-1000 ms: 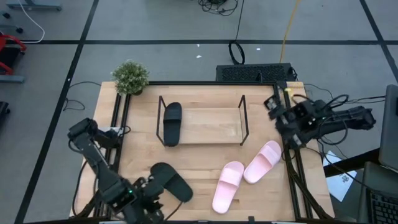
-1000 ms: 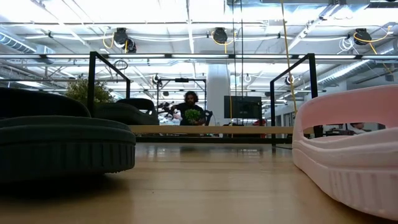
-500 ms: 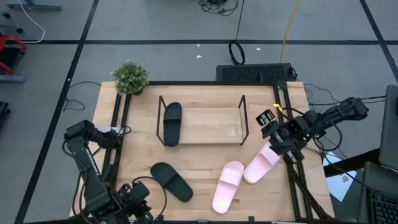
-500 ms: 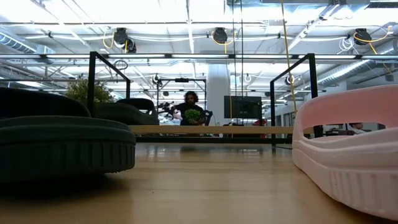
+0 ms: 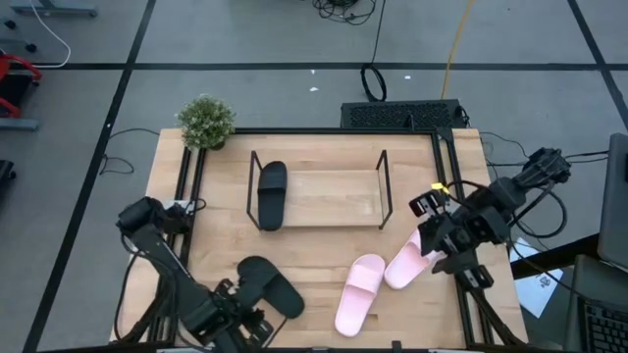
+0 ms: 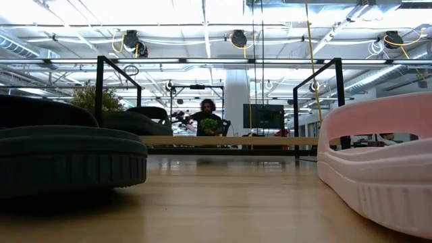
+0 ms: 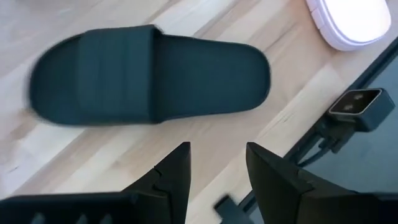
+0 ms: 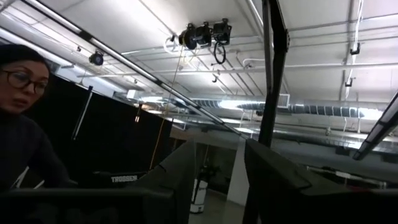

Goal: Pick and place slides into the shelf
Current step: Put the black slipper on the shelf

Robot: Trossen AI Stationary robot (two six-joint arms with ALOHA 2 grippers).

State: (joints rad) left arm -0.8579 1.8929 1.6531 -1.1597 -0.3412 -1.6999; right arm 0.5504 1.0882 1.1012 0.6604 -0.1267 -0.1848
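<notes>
Left claw [image 5: 235, 319] hovers open at the wooden surface's [image 5: 314, 255] seven o'clock, beside a matte black slide sandal [image 5: 270, 284]; right claw [image 5: 437, 240], open, at four o'clock.

The wooden table [image 5: 324, 255] bears the shelf [image 5: 319, 189], a potted plant [image 5: 205, 122] and three loose slides [image 5: 360, 293].

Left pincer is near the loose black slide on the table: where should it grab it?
Probably the broad strap of the black slide, which lies flat, sole down. Bring the open left pincer down from above, fingers astride the raised strap; the flat sole offers little to pinch.
</notes>
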